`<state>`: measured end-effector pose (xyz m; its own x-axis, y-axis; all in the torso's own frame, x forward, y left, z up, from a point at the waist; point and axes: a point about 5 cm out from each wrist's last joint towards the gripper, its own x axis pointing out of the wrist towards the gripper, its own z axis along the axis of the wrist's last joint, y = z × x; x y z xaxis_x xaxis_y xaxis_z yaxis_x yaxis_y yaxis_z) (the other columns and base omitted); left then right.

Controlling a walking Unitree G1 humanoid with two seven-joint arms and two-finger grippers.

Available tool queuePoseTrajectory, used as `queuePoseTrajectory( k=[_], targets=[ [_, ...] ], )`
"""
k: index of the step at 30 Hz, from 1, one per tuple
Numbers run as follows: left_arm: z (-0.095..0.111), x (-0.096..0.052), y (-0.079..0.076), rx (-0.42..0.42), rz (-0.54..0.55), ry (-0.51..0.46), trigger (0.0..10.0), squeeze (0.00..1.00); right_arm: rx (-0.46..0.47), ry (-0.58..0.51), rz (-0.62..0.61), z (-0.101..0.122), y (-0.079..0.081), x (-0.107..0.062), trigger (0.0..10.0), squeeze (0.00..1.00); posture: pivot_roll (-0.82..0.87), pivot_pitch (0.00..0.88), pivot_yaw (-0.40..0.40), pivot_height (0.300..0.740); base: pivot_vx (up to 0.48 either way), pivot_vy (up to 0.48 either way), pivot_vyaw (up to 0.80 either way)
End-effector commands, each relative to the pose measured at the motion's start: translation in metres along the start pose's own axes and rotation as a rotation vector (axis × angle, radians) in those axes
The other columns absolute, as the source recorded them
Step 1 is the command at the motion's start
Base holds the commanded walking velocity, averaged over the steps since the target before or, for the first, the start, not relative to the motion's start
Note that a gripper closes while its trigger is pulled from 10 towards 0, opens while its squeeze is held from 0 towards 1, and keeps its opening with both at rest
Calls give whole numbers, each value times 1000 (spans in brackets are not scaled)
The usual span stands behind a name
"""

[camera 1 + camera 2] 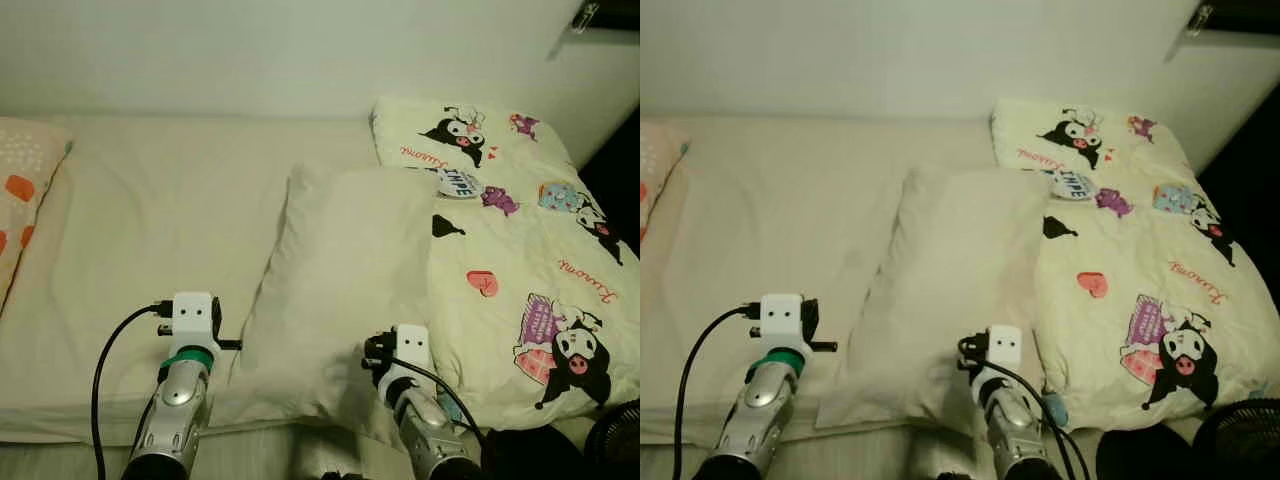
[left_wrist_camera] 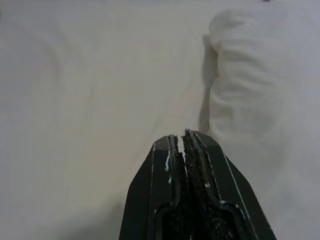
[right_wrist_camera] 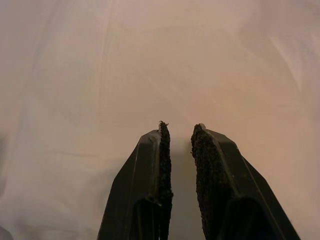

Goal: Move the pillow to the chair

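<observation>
Right claw [image 3: 179,129], slightly parted, hovers seemingly just over the pillow [image 1: 345,280]; left claw [image 2: 182,137], clenched, beside it.

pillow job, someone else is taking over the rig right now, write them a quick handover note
Left gripper: fingers shut, empty, over the cream bed sheet just left of the plain cream fabric pillow.
Right gripper: fingers slightly open, empty, over the pillow's near end.
The pillow lies flat on the bed, its right edge against the cartoon-print cream quilt. An orange-spotted pillow sits at the bed's far left.
Done: both arms are brought up to the pillow.
Left: grasp the pillow, lift it, carry it to the chair, which still has to be found.
</observation>
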<state>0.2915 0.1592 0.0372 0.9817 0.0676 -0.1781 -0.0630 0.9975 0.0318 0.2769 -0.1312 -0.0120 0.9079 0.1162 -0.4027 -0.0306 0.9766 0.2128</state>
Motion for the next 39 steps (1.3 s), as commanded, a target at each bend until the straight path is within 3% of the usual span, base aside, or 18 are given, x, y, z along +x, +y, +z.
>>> queuePoseTrajectory(
  k=[1,14,16,39],
  targets=[
    [-5,-3,-1,11,1,10,10000,0,14,24,-15,-7,-4,-3,10000,0,51,22,21,740,0,0,0],
    [-4,-1,-3,14,-1,7,10000,0,20,1,-15,-2,-4,-2,10000,0,48,23,21,740,0,0,0],
    [-4,-2,-3,21,-4,2,10000,0,56,-11,-13,-1,-3,-1,10000,0,49,23,14,725,0,0,0],
    [-4,-1,-2,41,-16,-1,10000,0,82,-24,-7,2,-2,0,10000,0,47,14,15,625,0,0,0]
  ],
)
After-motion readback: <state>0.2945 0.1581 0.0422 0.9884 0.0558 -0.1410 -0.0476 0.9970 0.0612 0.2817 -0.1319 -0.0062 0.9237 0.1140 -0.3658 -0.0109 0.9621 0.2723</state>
